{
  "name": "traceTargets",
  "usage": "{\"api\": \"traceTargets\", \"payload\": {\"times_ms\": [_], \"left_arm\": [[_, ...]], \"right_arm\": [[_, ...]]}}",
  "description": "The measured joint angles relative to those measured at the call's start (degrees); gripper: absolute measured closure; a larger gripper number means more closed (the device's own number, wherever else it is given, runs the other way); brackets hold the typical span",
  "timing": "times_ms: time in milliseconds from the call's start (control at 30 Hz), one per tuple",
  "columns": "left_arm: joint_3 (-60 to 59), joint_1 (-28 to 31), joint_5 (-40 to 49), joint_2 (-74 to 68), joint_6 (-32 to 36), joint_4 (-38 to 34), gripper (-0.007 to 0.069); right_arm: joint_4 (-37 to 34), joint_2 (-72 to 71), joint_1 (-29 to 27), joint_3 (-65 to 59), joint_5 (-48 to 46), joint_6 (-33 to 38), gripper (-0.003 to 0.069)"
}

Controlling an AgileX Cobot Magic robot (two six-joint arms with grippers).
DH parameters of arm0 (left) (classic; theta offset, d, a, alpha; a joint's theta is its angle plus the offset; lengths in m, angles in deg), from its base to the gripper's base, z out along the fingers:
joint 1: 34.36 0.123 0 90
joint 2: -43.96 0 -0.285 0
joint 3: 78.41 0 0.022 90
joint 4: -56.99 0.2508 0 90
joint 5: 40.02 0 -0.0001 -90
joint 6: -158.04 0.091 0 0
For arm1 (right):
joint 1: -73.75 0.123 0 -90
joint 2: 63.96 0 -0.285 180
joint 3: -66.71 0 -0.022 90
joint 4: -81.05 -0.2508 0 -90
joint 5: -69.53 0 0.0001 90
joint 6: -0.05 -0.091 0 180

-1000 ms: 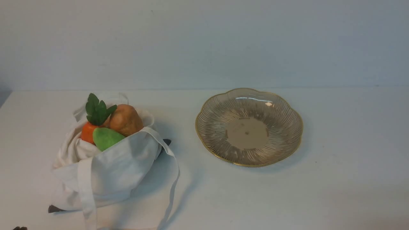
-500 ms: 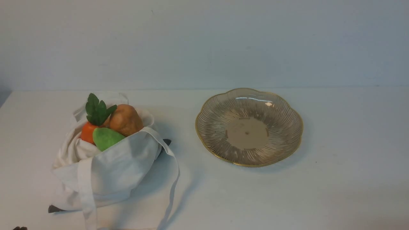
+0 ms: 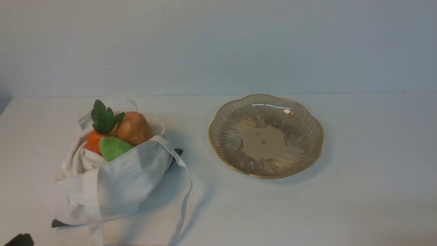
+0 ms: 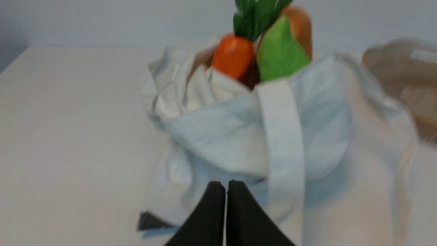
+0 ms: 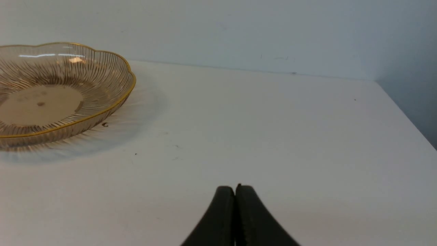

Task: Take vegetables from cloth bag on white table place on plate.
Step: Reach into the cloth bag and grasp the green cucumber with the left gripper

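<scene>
The white cloth bag (image 3: 119,181) sits at the left of the white table (image 3: 239,212). A green cucumber (image 3: 112,147), an orange carrot (image 3: 93,140) with dark green leaves, and a tan potato (image 3: 135,128) poke out of its mouth. The ribbed glass plate (image 3: 293,116) with a gold rim stands empty to the right. My left gripper (image 4: 226,186) is shut and empty, just in front of the bag (image 4: 239,130); its dark tip shows at the front view's bottom left corner (image 3: 20,240). My right gripper (image 5: 235,188) is shut and empty above bare table, to the right of the plate (image 5: 112,78).
A long strap (image 3: 184,198) of the bag trails over the table toward the front. A small dark piece (image 3: 58,223) shows under the bag's left corner and another (image 3: 178,151) at its right side. The table's right edge (image 5: 406,112) shows in the right wrist view.
My left gripper's tip has come further into the front view at the bottom left corner. Bag, vegetables and plate have not moved.
</scene>
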Motion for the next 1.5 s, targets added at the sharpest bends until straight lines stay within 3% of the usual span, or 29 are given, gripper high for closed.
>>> {"api": "traceTargets", "payload": {"times_ms": [167,333,400,500,600,667,700,767,900,1233,1433,1500], "left_arm": [[0.00,0.00,-14.39,0.00,-1.37,-8.20,0.0629],[0.25,0.00,-31.46,0.00,-3.63,-10.70,0.0629],[1.70,0.00,-32.85,-0.12,-5.31,-10.91,0.0629],[10.17,0.00,-23.86,-4.05,-6.68,-8.68,0.0629],[17.90,0.00,-11.56,-10.76,-6.52,-5.05,0.0629],[27.12,0.00,2.56,-21.43,-5.94,-1.17,0.0629],[27.82,0.00,3.68,-22.31,-5.85,-0.63,0.0629],[35.85,0.00,16.89,-33.76,-3.76,1.87,0.0629],[46.89,0.00,29.24,-48.17,0.90,3.21,0.0629],[62.20,0.00,33.69,-73.35,8.50,2.89,0.0629],[63.44,0.00,33.78,-78.52,12.88,-4.20,0.0608],[63.48,0.00,32.86,-79.45,18.13,-7.80,0.0551]], "right_arm": [[0.00,0.00,0.00,0.00,0.00,0.00,0.0673],[0.00,0.00,0.00,0.00,0.00,0.00,0.0673],[0.00,0.00,0.00,0.00,0.00,0.00,0.0673],[0.00,0.00,0.00,0.00,0.00,0.00,0.0673],[0.00,0.00,0.00,0.00,0.00,0.00,0.0673],[0.00,0.00,0.00,0.00,0.00,0.00,0.0673],[0.00,0.00,0.00,0.00,0.00,0.00,0.0673],[0.00,0.00,0.00,0.00,0.00,0.00,0.0673],[0.00,0.00,0.00,0.00,0.00,0.00,0.0673],[0.00,0.00,0.00,0.00,0.00,0.00,0.0673],[0.00,0.00,0.00,0.00,0.00,0.00,0.0673],[0.00,0.00,0.00,0.00,0.00,0.00,0.0673]]}}
